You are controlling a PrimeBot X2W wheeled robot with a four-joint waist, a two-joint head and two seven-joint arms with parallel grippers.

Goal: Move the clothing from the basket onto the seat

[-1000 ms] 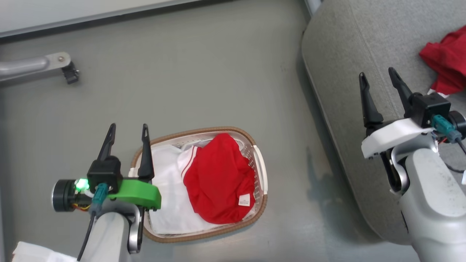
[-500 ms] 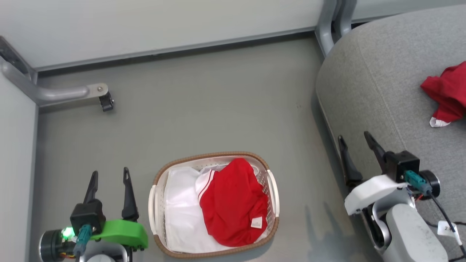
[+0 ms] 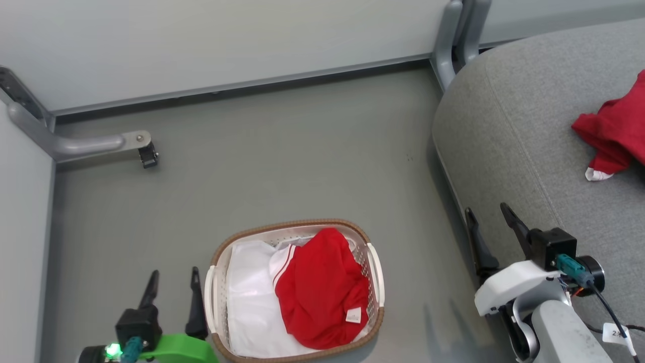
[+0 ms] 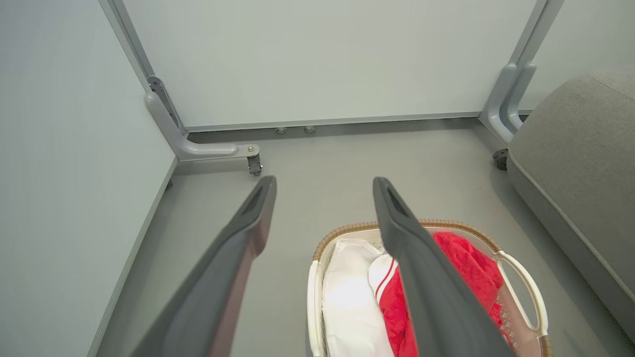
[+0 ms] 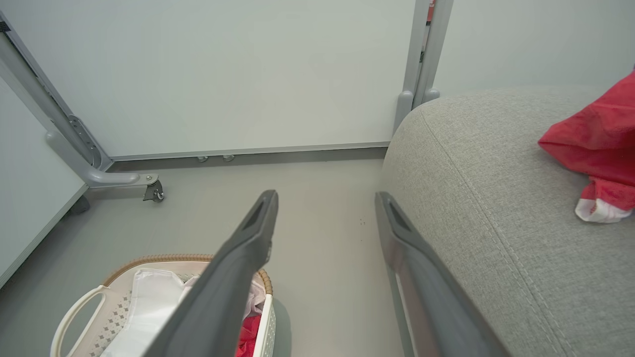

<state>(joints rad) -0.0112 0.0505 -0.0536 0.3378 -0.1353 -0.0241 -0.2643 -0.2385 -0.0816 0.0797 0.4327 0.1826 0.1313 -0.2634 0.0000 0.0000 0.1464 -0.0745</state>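
Left claw [image 3: 174,276] – fingers spread, nothing between them; positioned at the lower left of the head view, just beside the left handle of the basket [image 3: 297,223]. Right claw [image 3: 486,210] – fingers likewise spread and empty; positioned at the lower right, at the left edge of the seat [image 3: 504,126], well apart from the basket.

The basket stands on the floor [image 3: 282,151] between the two claws. The clothing [image 3: 322,292], red with a striped white cuff and a small white label, lies bunched in the right half of the basket on top of a white liner [image 3: 247,302]. Neither claw touches it. A second red garment [image 3: 612,133] lies on the seat at the right edge of the head view, one white cuff showing
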